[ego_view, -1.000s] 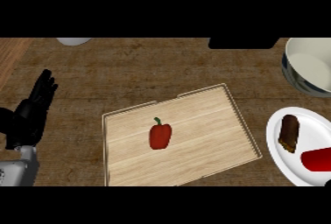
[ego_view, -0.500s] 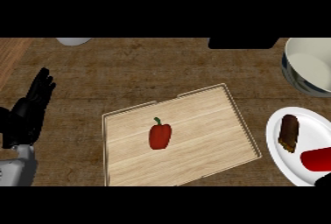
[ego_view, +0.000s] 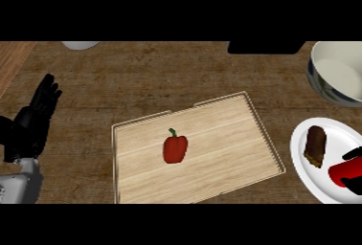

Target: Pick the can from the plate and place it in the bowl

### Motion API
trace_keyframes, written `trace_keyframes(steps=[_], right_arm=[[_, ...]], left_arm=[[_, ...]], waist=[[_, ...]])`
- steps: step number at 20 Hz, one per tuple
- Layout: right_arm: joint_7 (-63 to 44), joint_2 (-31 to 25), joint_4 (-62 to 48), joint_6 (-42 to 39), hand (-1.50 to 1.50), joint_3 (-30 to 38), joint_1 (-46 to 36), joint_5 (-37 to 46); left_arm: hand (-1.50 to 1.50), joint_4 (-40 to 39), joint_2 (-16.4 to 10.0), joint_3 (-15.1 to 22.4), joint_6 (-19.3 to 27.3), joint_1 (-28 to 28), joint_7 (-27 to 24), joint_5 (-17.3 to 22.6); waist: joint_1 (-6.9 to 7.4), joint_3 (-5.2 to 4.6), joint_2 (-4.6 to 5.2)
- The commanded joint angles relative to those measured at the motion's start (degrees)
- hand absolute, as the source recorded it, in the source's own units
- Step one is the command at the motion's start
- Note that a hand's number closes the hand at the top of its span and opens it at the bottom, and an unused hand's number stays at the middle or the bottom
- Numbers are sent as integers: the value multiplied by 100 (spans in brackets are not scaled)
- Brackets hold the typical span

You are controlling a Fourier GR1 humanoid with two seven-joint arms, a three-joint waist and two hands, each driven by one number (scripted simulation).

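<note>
The dark wooden bench (ego_view: 141,76) fills the view. A pale wooden tray (ego_view: 226,139) with a low raised rim lies on its middle, turned at a slant to the bench's edges.

At the right edge a white plate (ego_view: 318,184) rests on the bench just beside the tray's right side, partly cut off by the frame. Above it, in the upper right corner and apart from the plate, stands a bowl (ego_view: 339,67), white inside and dark on its outer wall, also cut off by the frame.

The left robot hand (ego_view: 32,127) shows at the far left, well apart from the tray, resting with its fingers straight and pointing up, holding nothing. Its grey forearm (ego_view: 17,186) comes in from the lower left corner.

A flat black object (ego_view: 265,47) sits at the top edge, left of the bowl.

A brown bar (ego_view: 315,146) lies on the left part of the plate.

A red bell pepper (ego_view: 175,148) with a green stem lies alone on the tray, left of its middle.

The can (ego_view: 348,168), red, is on the right part of the plate, beside the bar and half out of frame. Only black tips of the right robot hand (ego_view: 351,154) show, one above the can and one below it, closed against its sides.

A small pale object (ego_view: 81,45) peeks in at the top left.
</note>
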State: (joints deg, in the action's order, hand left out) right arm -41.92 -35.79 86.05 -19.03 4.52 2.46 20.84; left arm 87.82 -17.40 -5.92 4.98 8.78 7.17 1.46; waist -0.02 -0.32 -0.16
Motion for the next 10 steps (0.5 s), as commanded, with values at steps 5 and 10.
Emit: trace_keyframes(steps=[5, 10], right_arm=[[795, 397, -750, 256, 150, 15, -324, 598], [1058, 424, -533, 756, 150, 219, 121, 1021]], left_arm=[[0, 652, 202, 103, -35, -264, 356, -124], [0, 101, 46, -166, -126, 87, 279, -147]], waist=[[30, 34, 14], [-26, 32, 13]])
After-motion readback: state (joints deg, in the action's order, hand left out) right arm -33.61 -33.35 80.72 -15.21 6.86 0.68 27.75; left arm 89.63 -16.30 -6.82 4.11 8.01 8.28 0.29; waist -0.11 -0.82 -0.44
